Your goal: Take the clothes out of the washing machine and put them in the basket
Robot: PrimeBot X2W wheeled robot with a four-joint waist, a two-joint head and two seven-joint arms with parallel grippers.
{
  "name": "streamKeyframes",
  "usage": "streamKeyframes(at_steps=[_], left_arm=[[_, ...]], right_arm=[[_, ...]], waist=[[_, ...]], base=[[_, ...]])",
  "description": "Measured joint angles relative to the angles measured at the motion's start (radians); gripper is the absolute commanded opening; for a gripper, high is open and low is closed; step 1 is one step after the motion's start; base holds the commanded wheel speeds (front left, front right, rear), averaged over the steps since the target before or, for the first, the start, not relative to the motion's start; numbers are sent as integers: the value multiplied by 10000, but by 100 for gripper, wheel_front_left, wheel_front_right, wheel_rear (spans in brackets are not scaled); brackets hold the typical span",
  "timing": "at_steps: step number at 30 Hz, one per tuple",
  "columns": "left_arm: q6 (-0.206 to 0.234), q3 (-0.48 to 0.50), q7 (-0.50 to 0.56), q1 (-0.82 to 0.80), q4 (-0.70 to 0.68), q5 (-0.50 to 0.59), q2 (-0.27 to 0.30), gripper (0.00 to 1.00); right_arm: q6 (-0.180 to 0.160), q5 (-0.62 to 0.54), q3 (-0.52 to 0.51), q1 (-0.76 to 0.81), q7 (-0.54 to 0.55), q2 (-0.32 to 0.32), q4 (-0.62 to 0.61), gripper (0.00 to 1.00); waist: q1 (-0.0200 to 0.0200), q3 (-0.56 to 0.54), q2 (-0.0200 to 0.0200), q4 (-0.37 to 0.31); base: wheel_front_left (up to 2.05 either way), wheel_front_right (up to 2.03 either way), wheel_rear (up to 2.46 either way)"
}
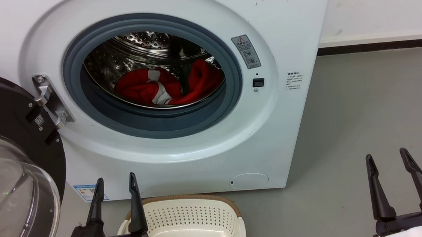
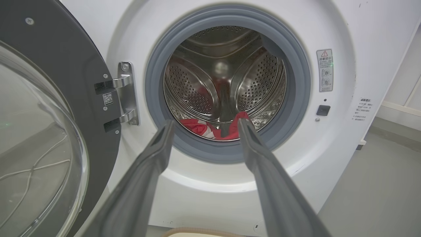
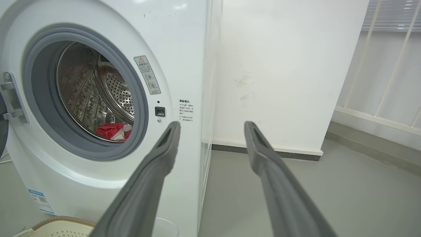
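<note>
Large white front-loading washing machine (image 1: 293, 21), its black-framed glass door (image 1: 8, 179) swung wide to the robot's left on a metal hinge (image 1: 49, 99), which leaves the grey rubber-rimmed porthole (image 1: 166, 124) open to a reach. The clothes, a bright red soft garment with white striped trim (image 1: 140, 87), lie heaped at the bottom of the perforated steel drum (image 1: 140, 39). Cream perforated plastic basket with a brown woven-look rim (image 1: 192, 214) stands on the grey floor (image 1: 364, 102) just in front of the machine, below the porthole, likely to keep the carry short. Left gripper (image 1: 115, 177): jaws apart, empty, held level in front of the machine; its wrist view looks straight into the drum, so I judge this arm the one lined up to go in. Right gripper (image 1: 386, 153): jaws apart, empty, well off to the right over floor (its wrist view faces the machine's right edge and a white wall). Hard to make out: a dark drum paddle (image 1: 183, 71) crosses the red heap and the drum lip hides its lower edge, so one garment or several, cannot tell. Basket's near half cut off at the frame bottom. Printed labels on the machine front too small to read.
</note>
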Motion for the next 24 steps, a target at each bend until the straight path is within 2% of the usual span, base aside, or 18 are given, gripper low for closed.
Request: streamKeyframes(at_steps=[17,24], left_arm=[[-35,44,-25,10,174,-31,0,100],[-236,-15,-25,-730,978,123,4,100]], right_arm=[[0,25,50,7,0,-2,38,100],[0,23,163,-63,0,-2,6,100]], waist=[[0,17,0,-4],[0,259,0,-181]], base=[[0,0,0],[0,0,0]])
